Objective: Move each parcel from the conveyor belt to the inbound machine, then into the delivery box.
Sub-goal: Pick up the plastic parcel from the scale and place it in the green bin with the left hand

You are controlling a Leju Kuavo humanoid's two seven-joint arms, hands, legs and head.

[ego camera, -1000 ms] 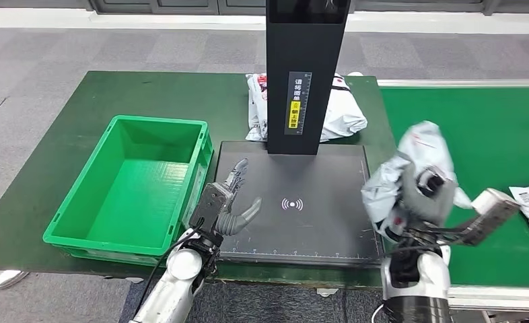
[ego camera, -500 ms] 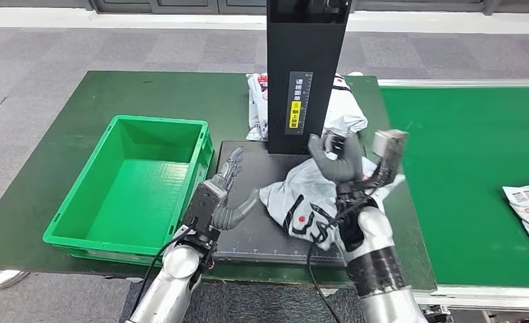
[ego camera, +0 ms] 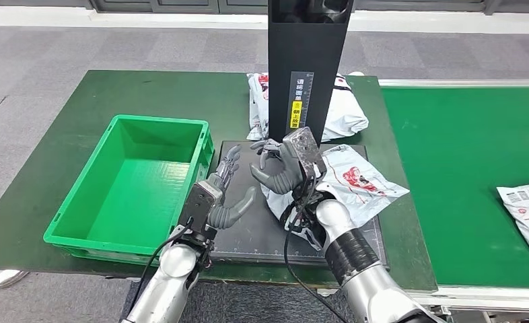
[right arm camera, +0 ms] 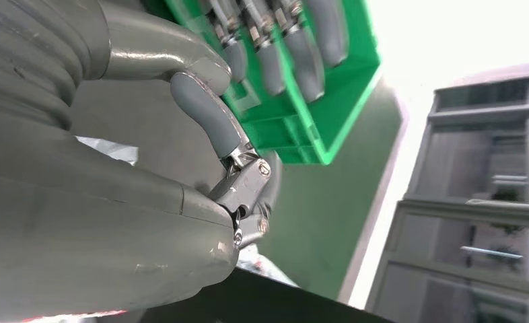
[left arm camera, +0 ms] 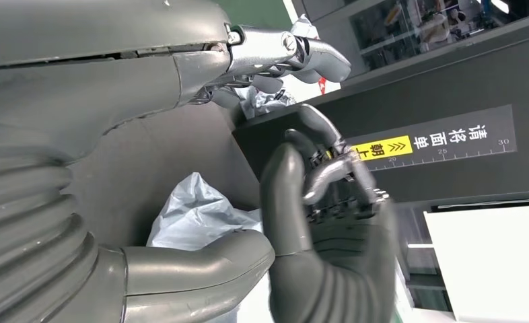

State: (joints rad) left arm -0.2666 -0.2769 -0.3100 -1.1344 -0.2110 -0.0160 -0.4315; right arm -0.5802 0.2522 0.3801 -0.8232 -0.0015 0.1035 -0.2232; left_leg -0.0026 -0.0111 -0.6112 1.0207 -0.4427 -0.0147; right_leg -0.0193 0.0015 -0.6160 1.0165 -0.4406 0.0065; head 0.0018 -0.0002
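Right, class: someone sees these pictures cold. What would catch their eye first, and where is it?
Probably the two grey robot hands, left hand and right hand, open and facing each other over the black scanner plate. Beside the right hand a crumpled grey parcel lies on that plate, and the bright green box stands empty to the left.

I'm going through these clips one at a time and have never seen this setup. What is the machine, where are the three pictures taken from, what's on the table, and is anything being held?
It is a humanoid robot with two silver arms. The wide picture looks down from its head; the other two come from cameras at its wrists, so they appear turned. On the green table stand an empty green bin and a black scanner pad with a tall black post. A grey parcel lies on the pad, another parcel behind the post, a third on the belt. The right hand and left hand both hold nothing, fingers apart.
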